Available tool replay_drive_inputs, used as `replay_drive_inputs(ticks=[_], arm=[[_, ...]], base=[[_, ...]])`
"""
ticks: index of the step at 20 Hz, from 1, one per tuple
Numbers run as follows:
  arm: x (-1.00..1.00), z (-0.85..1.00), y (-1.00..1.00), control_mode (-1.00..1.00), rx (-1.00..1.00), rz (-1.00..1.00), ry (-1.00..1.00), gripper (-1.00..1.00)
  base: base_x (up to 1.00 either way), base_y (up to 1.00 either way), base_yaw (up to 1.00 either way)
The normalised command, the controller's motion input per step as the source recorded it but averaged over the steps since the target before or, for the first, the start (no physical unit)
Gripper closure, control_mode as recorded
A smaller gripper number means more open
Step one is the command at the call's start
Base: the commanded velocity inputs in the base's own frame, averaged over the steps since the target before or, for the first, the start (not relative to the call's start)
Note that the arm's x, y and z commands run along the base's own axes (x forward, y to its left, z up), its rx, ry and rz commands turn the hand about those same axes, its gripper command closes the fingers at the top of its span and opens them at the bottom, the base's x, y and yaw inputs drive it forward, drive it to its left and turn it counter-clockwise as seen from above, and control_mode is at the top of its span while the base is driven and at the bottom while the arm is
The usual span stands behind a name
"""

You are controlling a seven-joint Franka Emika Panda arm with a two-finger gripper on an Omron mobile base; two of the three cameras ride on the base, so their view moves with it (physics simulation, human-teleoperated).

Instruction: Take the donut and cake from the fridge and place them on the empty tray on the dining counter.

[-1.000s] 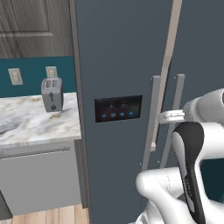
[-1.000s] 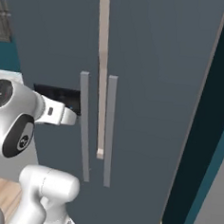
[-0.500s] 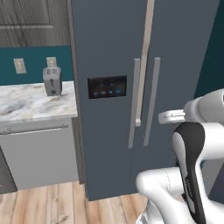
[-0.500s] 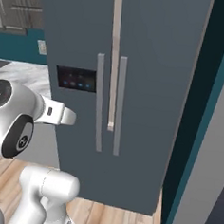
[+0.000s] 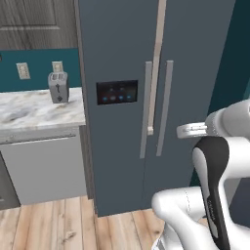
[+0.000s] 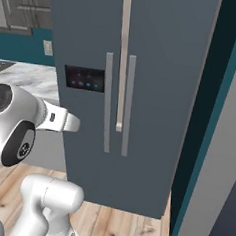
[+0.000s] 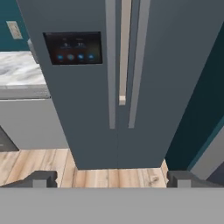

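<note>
Fridge [image 5: 122, 58]: dark slate-blue, two doors shut, filled centre of left base view; black panel [image 5: 116, 92] with blue lights on left door; two grey vertical handles [image 5: 145, 110] flanking door seam. Fingers [image 7: 112, 179]: spread wide apart, tips at 7 and 5 o'clock of hand view, nothing held, well apart from fridge [image 7: 131, 65]. Marble surface [image 5: 34, 110] at 9 o'clock of fridge, carried grey toaster [image 5: 58, 87]. Wood-plank floor [image 5: 53, 224] below.
</note>
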Motion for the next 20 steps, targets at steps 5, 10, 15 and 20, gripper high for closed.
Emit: replay_drive_inputs(ticks=[5, 10, 15, 20], arm=[[0.00, 0.00, 0.00, 1.00, 0.00, 0.00, 0.00, -1.00], [0.00, 0.00, 0.00, 1.00, 0.00, 0.00, 0.00, -1.00], [0.00, 0.00, 0.00, 1.00, 0.00, 0.00, 0.00, -1.00], [-0.11, -0.02, -0.26, -1.00, 0.00, -0.02, 0.00, -1.00]], base=[[0.29, -0.05, 0.00], [0.78, -0.24, 0.00], [0.16, -0.31, 0.00], [-0.12, -0.09, 0.00]])
